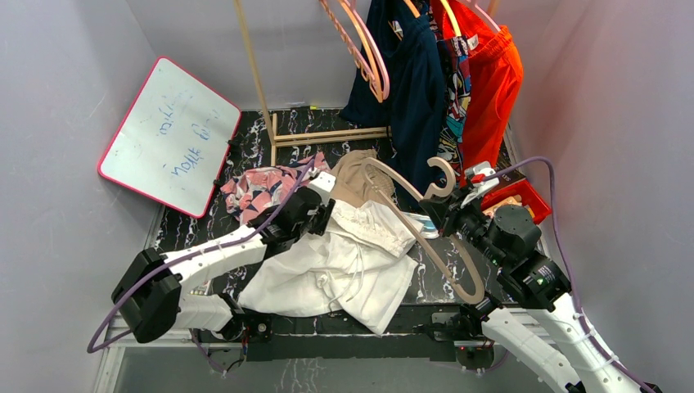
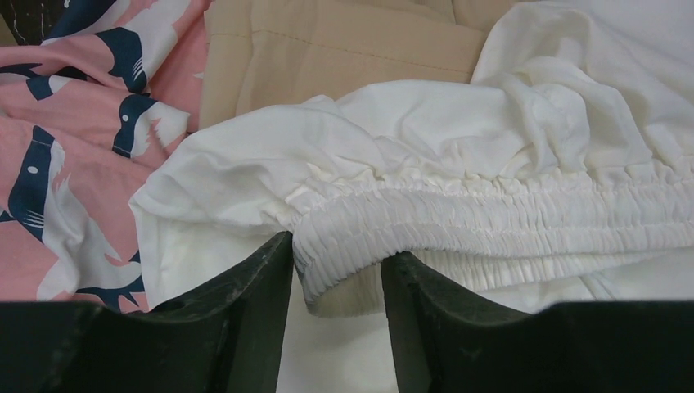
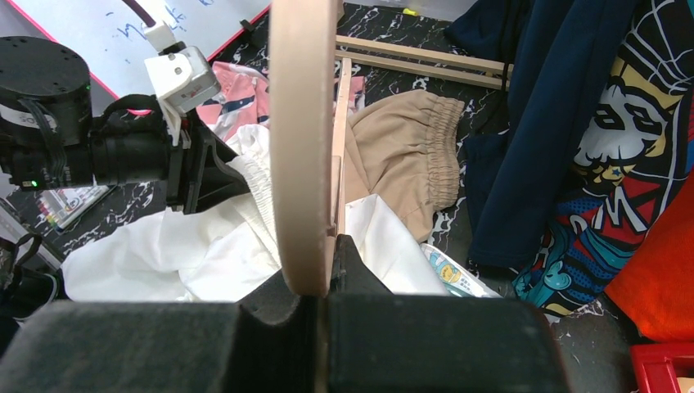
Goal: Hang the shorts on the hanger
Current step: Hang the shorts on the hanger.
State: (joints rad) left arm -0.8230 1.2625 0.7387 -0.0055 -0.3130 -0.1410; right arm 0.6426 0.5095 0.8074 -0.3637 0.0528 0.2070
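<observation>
The white shorts lie crumpled on the dark table in front of the arms. In the left wrist view their gathered waistband runs across, and a fold of it sits between the two fingertips of my left gripper, which are still closing on it. From above, the left gripper is at the shorts' far edge. My right gripper is shut on the pale beige hanger near its hook, holding it above the shorts' right side. In the right wrist view the hanger rises straight up from the shut right gripper.
Tan shorts and a pink patterned garment lie just behind the white shorts. A whiteboard leans at the left wall. A wooden rack carries pink hangers, navy clothes and orange clothes. A red bin sits right.
</observation>
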